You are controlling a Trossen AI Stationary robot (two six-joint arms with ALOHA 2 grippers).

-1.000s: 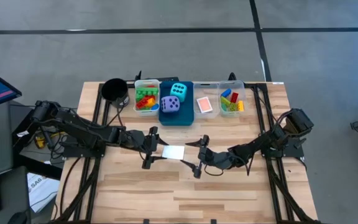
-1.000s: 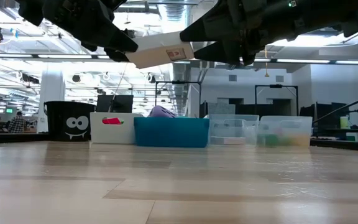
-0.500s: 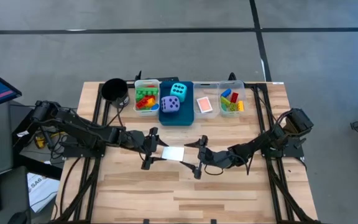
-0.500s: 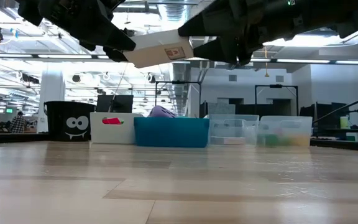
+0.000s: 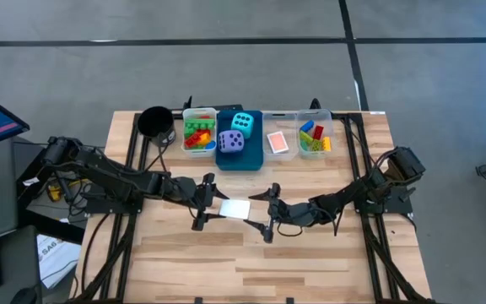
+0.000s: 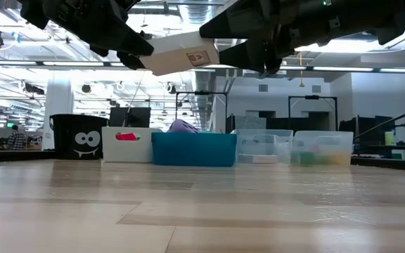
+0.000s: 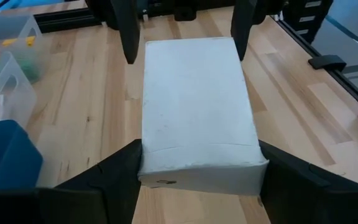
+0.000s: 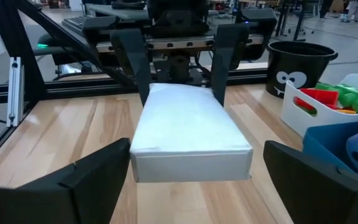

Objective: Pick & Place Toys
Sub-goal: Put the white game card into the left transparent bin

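A white card box [image 5: 234, 208] hangs above the middle of the table between my two grippers. My left gripper [image 5: 214, 205] is shut on its left end. My right gripper [image 5: 266, 211] comes from the table's right and is open, its two fingers standing on either side of the box's right end [image 8: 191, 163]. I cannot tell whether they touch it. In the low view the box [image 6: 178, 57] hangs well above the table top. Bricks, a cyan die [image 5: 242, 122], a purple die [image 5: 231, 143] and a card [image 5: 277, 142] lie in the bins at the far edge. My left gripper pinches the box's two long sides [image 7: 143, 163] between its two fingers, at the end nearest to it. The fingers come from the table's left, nearly level and slanting a little down, and lie along the box. The box is lifted clear and lies nearly flat.
Along the far edge stand a black cup [image 5: 154, 122], a white bin [image 5: 198, 133], a blue bin [image 5: 236, 159] and two clear bins [image 5: 314, 138]. The wooden table [image 5: 251, 270] is bare toward its near edge.
My right gripper has tipped a little and its fingers have crept slightly farther along the box toward my left gripper. The box's right end has risen a touch. My left gripper has kept its hold.
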